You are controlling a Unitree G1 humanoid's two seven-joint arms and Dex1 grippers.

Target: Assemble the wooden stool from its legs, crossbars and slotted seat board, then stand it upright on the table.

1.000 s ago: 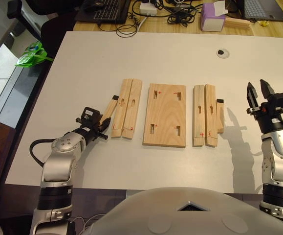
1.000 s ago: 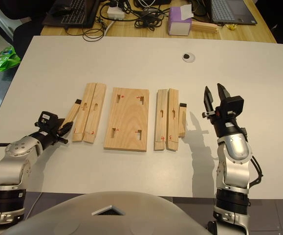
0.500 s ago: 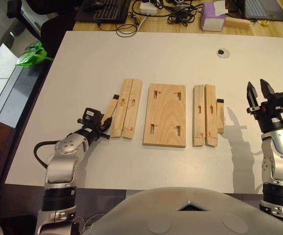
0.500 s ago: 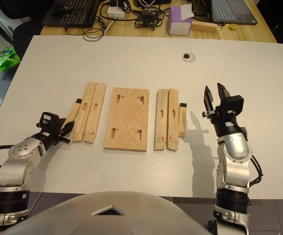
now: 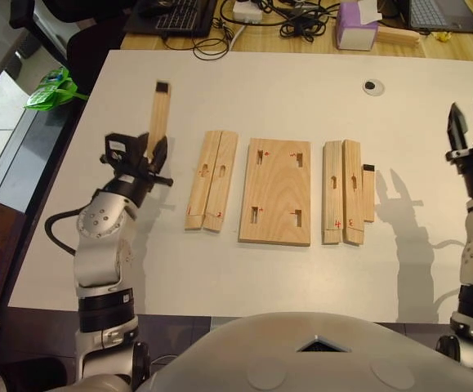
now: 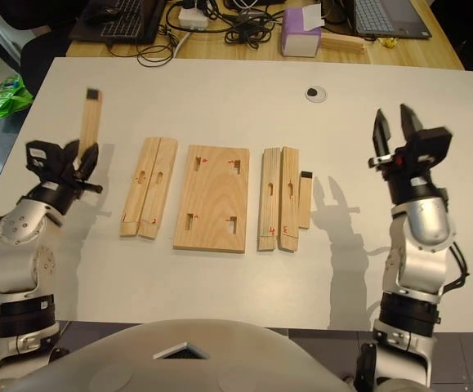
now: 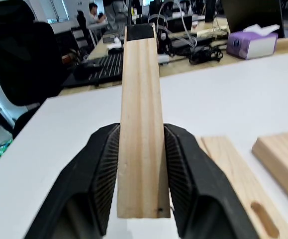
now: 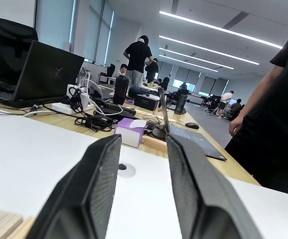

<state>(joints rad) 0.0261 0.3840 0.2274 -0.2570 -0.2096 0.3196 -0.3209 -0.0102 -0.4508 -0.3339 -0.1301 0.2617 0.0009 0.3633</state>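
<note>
Two arms up off table [image 5: 301, 82]: left jaws pinching crossbar [image 5: 159, 114] near one end; right jaws spread.

The left gripper [image 6: 83, 155] clamped a crossbar [image 6: 89, 121] above the table [image 6: 220, 98], left of the seat board [image 6: 211, 198]; the right gripper [image 6: 392, 122] hung open

Left gripper [image 7: 141, 154] aloft, fingers pressed on crossbar [image 7: 140, 74], right gripper [image 6: 391, 124] pointing forward, fingers spread

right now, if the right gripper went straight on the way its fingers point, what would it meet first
The way looks free over the white table. Far along the line of the right gripper sits the purple tissue box; depth unclear.
</note>
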